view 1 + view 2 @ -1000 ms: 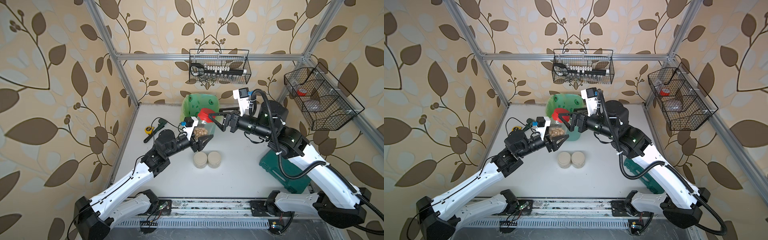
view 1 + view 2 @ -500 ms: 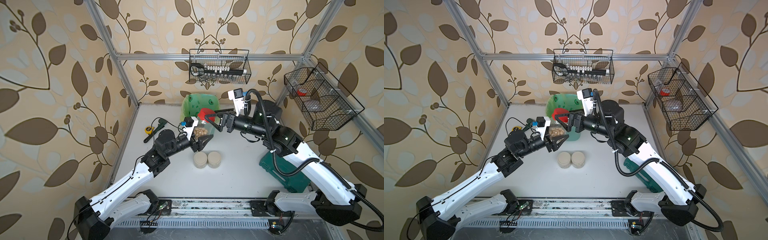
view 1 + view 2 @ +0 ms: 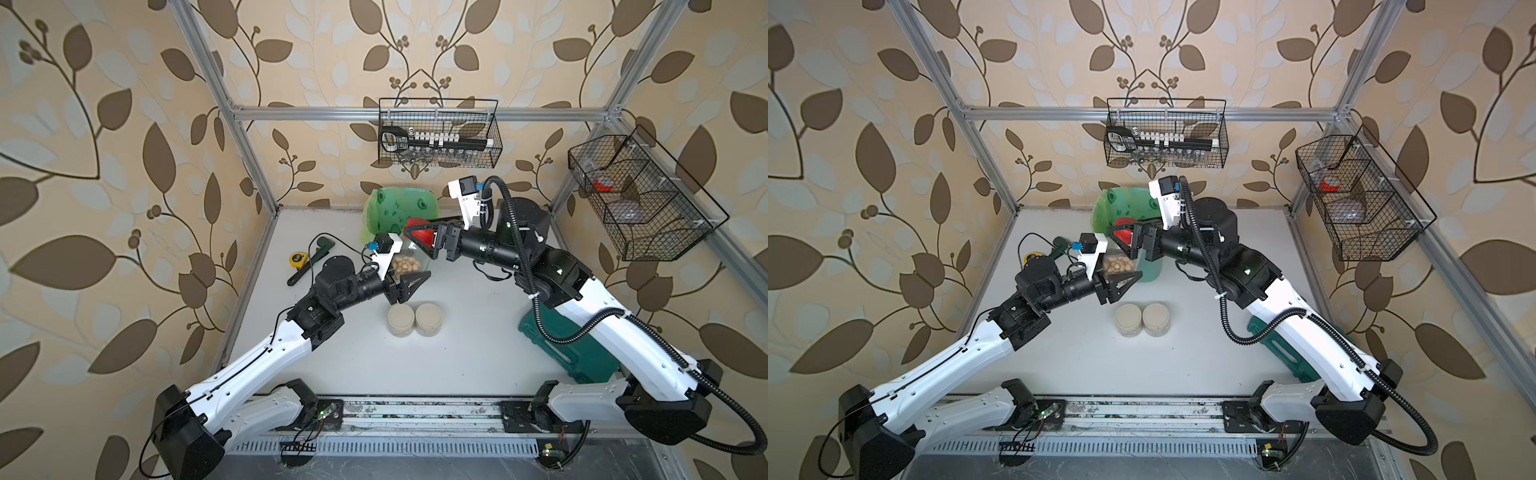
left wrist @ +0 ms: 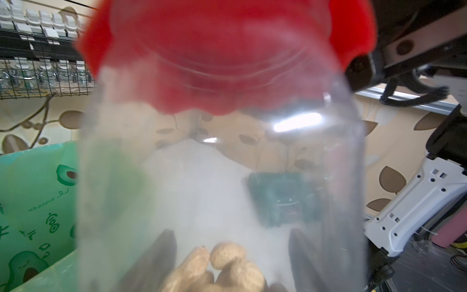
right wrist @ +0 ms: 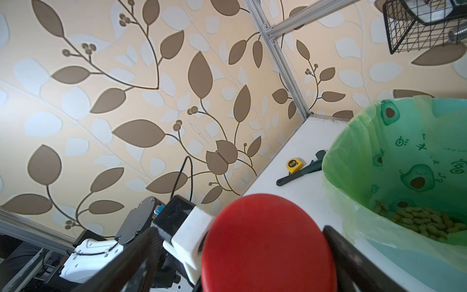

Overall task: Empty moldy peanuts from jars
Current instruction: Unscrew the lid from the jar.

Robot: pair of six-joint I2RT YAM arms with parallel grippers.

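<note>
My left gripper (image 3: 409, 268) is shut on the tall clear jar (image 3: 411, 259), holding it tilted above the table next to the bin. Moldy peanuts (image 3: 402, 264) lie in its lower end, close up in the left wrist view (image 4: 217, 268). Its red lid (image 3: 420, 237) points toward my right gripper (image 3: 419, 240), whose open jaws straddle the lid. In the right wrist view, one side of the lid (image 5: 267, 242) still shows a gap to its finger. Two short jars with beige lids (image 3: 401, 319) (image 3: 429, 318) stand side by side mid-table.
The mint-green bin with green liner (image 3: 395, 208) stands at the back, with peanuts lying in it (image 5: 417, 220). A yellow tape measure (image 3: 296, 259) and green wrench (image 3: 316, 257) lie at the left. A dark green case (image 3: 582, 349) lies under the right arm. Wire baskets (image 3: 438, 137) (image 3: 640, 199) hang on the walls.
My right gripper has slid left until its jaws straddle the red lid. The left arm and the jar have stayed put.
</note>
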